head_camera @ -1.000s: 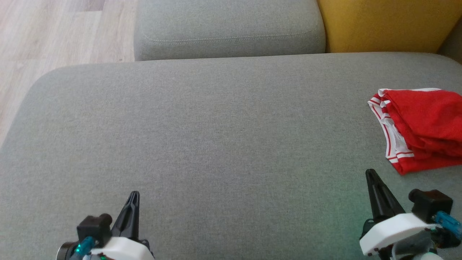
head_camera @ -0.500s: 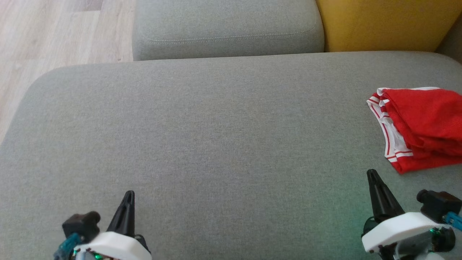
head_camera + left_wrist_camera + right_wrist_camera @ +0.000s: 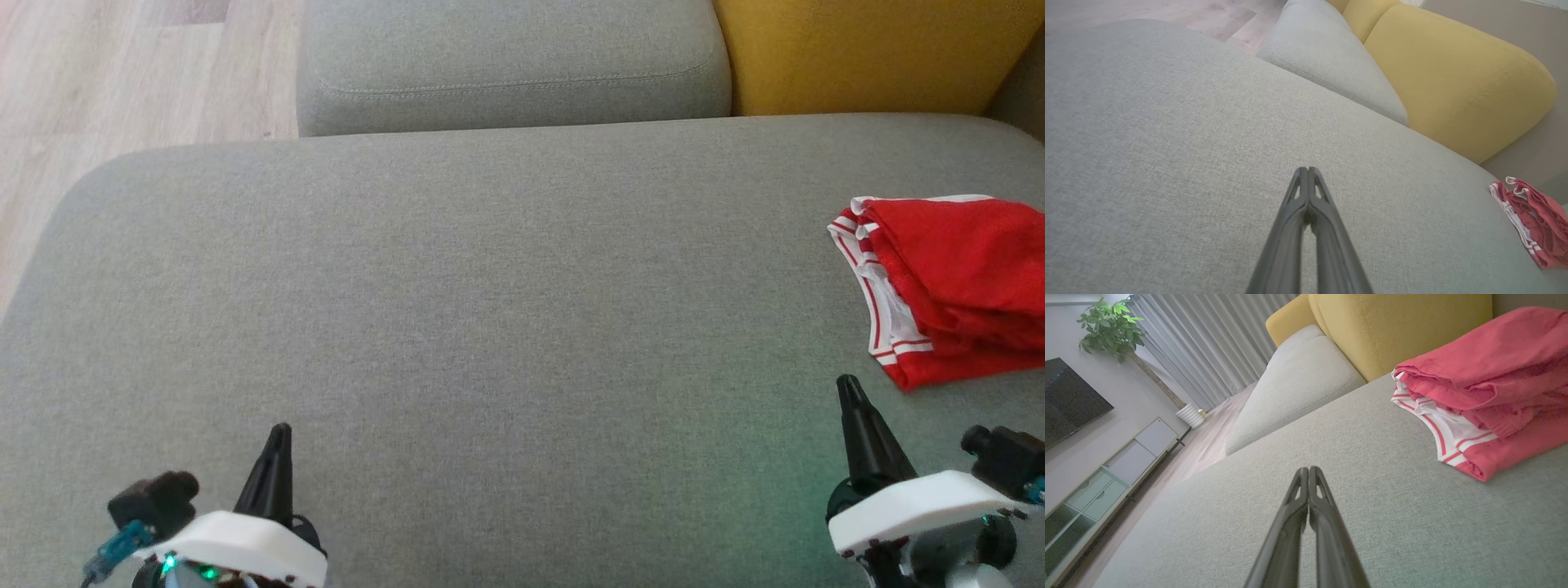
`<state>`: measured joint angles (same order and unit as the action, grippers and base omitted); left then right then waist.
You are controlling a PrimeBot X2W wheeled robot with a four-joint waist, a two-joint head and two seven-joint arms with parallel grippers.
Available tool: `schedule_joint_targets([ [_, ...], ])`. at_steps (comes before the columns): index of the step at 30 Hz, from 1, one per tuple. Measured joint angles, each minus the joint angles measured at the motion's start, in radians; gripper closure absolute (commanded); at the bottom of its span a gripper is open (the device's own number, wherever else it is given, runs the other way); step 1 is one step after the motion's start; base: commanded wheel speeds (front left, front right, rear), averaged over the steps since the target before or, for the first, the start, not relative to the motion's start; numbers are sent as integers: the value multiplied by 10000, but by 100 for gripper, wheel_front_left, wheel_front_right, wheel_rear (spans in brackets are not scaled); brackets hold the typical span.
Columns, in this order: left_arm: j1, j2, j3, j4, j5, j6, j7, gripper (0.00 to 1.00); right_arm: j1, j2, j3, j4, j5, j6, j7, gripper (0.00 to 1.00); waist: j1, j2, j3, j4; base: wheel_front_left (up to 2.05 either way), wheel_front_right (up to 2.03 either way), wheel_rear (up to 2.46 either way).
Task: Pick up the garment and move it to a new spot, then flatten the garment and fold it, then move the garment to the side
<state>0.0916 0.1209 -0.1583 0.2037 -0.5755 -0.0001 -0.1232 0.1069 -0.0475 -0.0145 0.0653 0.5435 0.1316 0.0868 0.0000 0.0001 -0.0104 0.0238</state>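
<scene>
The garment [image 3: 955, 286] is red with white striped trim, folded into a compact pile at the right edge of the grey cushion [image 3: 490, 310]. It also lies at the far right in the left wrist view [image 3: 1533, 222] and at the upper right in the right wrist view [image 3: 1482, 388]. My right gripper [image 3: 847, 384] is shut and empty, hovering a short way in front of the garment's near corner, apart from it. My left gripper [image 3: 280, 429] is shut and empty at the lower left, far from the garment. Both finger pairs press together, as seen for the left gripper [image 3: 1307, 169] and the right gripper [image 3: 1308, 469].
A smaller grey cushion [image 3: 514, 65] adjoins the far edge, with a yellow sofa back [image 3: 865, 53] to its right. Wooden floor [image 3: 122, 73] lies beyond the cushion's left edge. The right wrist view shows a TV cabinet [image 3: 1106, 477], a potted plant [image 3: 1112, 328] and curtains.
Both grippers have drifted outward: the left one to the left, the right one slightly right and up. The garment has not moved; the head camera has shifted slightly.
</scene>
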Motion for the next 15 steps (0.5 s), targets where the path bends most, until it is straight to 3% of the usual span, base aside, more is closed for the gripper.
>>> schedule_joint_targets([
  [15, -202, -96, 383, 128, -1705, -180, 351, 100, -230, -12, -102, 362, 1812, 0, -4, 100, 0, 0, 23, -39, 0, 0, 0],
])
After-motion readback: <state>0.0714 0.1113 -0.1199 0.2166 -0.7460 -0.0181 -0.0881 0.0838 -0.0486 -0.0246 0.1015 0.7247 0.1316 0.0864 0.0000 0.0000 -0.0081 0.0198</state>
